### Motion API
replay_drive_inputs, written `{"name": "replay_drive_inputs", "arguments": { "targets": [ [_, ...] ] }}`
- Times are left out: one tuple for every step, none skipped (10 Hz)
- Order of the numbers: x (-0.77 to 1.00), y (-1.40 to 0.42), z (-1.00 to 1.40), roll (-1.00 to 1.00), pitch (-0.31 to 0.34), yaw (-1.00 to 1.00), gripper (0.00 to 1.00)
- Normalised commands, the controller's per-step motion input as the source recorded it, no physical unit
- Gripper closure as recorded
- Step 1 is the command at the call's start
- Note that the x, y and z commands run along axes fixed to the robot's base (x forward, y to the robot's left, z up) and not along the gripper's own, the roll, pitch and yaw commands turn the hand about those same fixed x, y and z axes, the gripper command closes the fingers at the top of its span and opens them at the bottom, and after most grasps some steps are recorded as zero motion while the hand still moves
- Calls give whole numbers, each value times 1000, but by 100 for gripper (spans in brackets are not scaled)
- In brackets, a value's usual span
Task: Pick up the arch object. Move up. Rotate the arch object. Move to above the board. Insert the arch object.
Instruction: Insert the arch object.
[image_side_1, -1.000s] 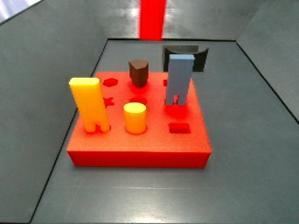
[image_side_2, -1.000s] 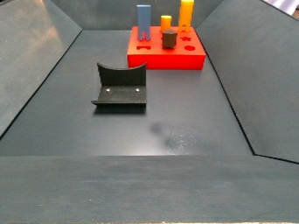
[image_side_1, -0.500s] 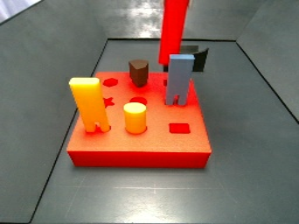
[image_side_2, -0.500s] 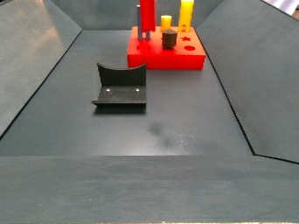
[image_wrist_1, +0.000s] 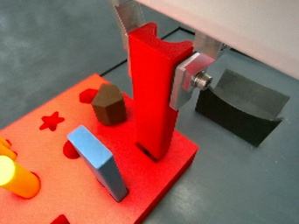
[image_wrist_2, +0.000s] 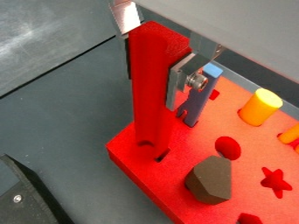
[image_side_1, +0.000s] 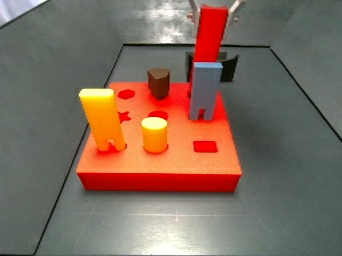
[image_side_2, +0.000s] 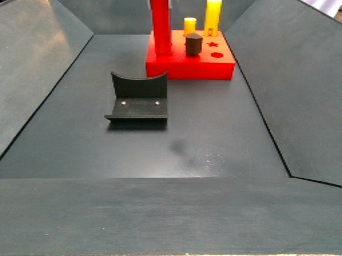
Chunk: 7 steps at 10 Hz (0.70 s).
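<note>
A: Gripper state?

B: The gripper (image_wrist_1: 163, 52) has its flat silver fingers (image_wrist_1: 187, 77) closed on the upper part of the bright red tall slim arch object (image_wrist_1: 156, 96), one plate on each side. Same grasp in both wrist views, gripper (image_wrist_2: 158, 48) clamping the arch object (image_wrist_2: 152, 83).

A: Where is the arch object?

B: Upright, over the large thick red square board (image_wrist_1: 140, 188). Its lower end meets the board near a corner edge, at a narrow slot; a wrist view shows the slot (image_wrist_2: 160, 157) right at its foot. How deep it sits, cannot tell. In a side view the arch object (image_side_1: 210, 34) stands at the far side of the board (image_side_1: 160, 165), just behind the blue-grey block (image_side_1: 205, 88).

A: Other things on the board?

B: Tall orange block (image_side_1: 100, 118) on the left, short yellow cylinder (image_side_1: 155, 134) near the middle, dark brown block (image_side_1: 159, 82) further back. Star, circle and square holes show in the board top.

A: Off the board?

B: The black L-shaped fixture (image_side_2: 138, 98) on the grey floor, farther away than the board (image_side_2: 194, 62) in that side view. In a wrist view the fixture (image_wrist_1: 243, 105) sits just beyond the board's edge.
</note>
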Motion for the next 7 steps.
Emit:
{"name": "replay_drive_inputs", "arguments": {
  "targets": [
    [-109,0,-206,4,-47,-31,100],
    [-109,0,-249,16,-89,0,100],
    [-37,0,-337,24,-76,0,100],
    [0,-14,-509,51,-116,0,100],
    [11,-57,-723,70,-196,0,100],
    [6,-131,-571,97,-203,-9,100],
    [69,-154,-206,49,-106,-43,100]
  ]
}}
